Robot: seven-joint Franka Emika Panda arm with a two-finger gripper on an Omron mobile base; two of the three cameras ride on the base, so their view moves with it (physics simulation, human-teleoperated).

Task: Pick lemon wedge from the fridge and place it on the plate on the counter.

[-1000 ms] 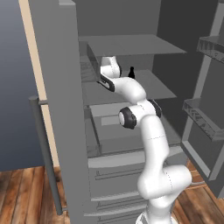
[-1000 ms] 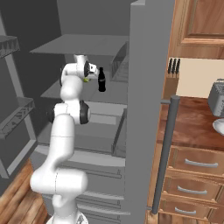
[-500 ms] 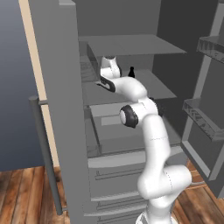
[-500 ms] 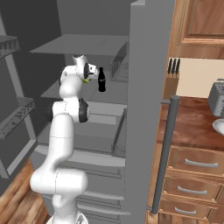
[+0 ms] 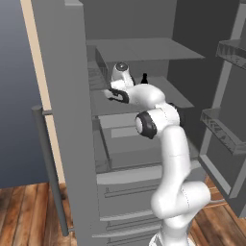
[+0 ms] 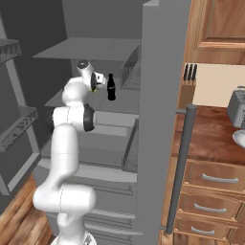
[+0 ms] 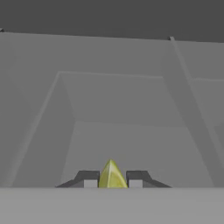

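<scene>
In the hand view the lemon wedge (image 7: 112, 176), yellow-green and pointed, sits between my gripper's (image 7: 112, 181) two dark fingertips (image 7: 89, 180), which touch it on both sides. From the right base view the gripper (image 6: 97, 85) is inside the fridge (image 6: 158, 119) over the middle shelf, with a yellow-green speck of lemon wedge (image 6: 95, 88) at its tip. The small black bottle (image 6: 111, 87) stands just right of it. The plate (image 6: 238, 138) peeks in at the right edge on the counter (image 6: 210, 139).
A grey shelf (image 5: 144, 48) spans the fridge just above the hand. Open door racks (image 5: 226, 129) stand on the left in the right base view, and drawers (image 5: 129, 187) lie below. A toaster (image 6: 238, 106) and a knife block (image 6: 190, 72) stand on the counter. The fridge's bar handle (image 6: 181, 167) rises beside the drawers.
The hand has shifted slightly up and back over the shelf, keeping the lemon wedge at its tips. The bottle has stayed put.
</scene>
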